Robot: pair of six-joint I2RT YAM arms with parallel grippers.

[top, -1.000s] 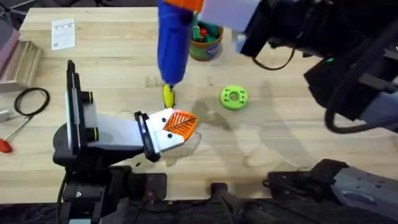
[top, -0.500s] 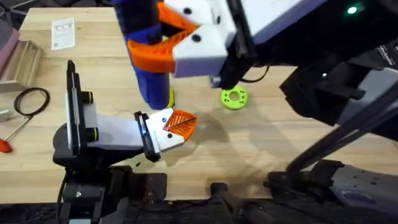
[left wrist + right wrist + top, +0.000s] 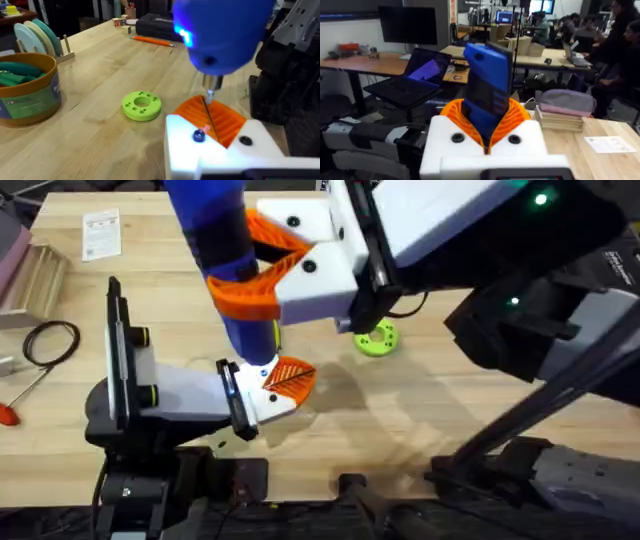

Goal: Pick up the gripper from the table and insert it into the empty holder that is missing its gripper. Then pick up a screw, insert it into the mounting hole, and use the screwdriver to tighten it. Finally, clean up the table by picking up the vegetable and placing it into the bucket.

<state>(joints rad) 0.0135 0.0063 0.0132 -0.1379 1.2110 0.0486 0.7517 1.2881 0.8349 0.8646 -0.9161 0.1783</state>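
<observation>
Screwdriver [image 3: 225, 270], bright blue and pen-shaped, stands upright, its thin silver tip [image 3: 209, 95] down at the orange ribbed gripper [image 3: 215, 117] seated in the white holder [image 3: 262, 395]. Pale wooden worktop [image 3: 450, 400]; desks and monitors fill the room behind. Right gripper [image 3: 262, 270] has its fingers [image 3: 512, 120] clamped on the blue body. The left fingers are shut.

screwdriver [image 3: 232, 270] above holder [image 3: 262, 388], disc [image 3: 376, 338] right, bucket [image 3: 27, 90] beyond
</observation>
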